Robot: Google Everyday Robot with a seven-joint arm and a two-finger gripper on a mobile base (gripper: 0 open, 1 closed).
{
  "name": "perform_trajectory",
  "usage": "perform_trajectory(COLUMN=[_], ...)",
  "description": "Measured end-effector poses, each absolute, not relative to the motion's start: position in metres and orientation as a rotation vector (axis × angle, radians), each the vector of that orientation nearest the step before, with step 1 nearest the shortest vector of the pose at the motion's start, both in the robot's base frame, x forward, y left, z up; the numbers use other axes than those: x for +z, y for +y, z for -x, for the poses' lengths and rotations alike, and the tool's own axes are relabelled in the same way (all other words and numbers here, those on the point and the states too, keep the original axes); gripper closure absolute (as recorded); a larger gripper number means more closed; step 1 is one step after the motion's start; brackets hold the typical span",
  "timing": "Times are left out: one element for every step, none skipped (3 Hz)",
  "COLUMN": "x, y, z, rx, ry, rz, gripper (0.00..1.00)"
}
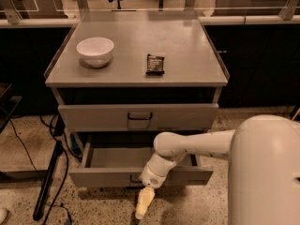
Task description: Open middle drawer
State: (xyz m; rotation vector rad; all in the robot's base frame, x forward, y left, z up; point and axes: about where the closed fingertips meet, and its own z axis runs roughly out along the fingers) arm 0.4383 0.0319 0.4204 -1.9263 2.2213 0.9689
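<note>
The grey tabletop carries a white bowl at left; a dark wrapped bar lies near the middle; the tool hangs low above the floor.

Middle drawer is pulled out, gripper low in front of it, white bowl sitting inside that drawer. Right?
Not quite: the camera view shows the white bowl on the cabinet top, not inside. The middle drawer is pulled out, with the gripper low in front of it.

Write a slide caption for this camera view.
Pincer hangs below the front of the open middle drawer.
</note>
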Motion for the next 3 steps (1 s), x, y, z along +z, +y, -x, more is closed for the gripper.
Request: perform_trajectory(x=[0.424,0.446,0.466], y=[0.024,0.014,0.0], z=[-0.42,-0.386,-0.343], rx=[1.001,1.029,1.048], ry=[2.246,2.277,2.327], rz=[1.926,1.866,1.773], gripper=[0.0,0.0,0.0])
